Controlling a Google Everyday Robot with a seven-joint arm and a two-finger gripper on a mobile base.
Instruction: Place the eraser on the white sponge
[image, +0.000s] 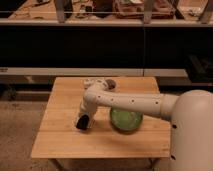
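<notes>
The white arm (131, 101) sweeps left across the wooden table (60, 140), over the green bowl (125, 120). The gripper (83, 123) sits low at the table's left-centre, a dark shape at its tip, possibly the eraser. Whitish objects (95, 81) lie behind the arm.

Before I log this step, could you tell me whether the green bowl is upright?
Upright: the green bowl shows its open inside, beside the gripper.

Gripper (83, 123) low over table (55, 135) — arm (125, 102) partly hides green bowl (126, 120).
</notes>
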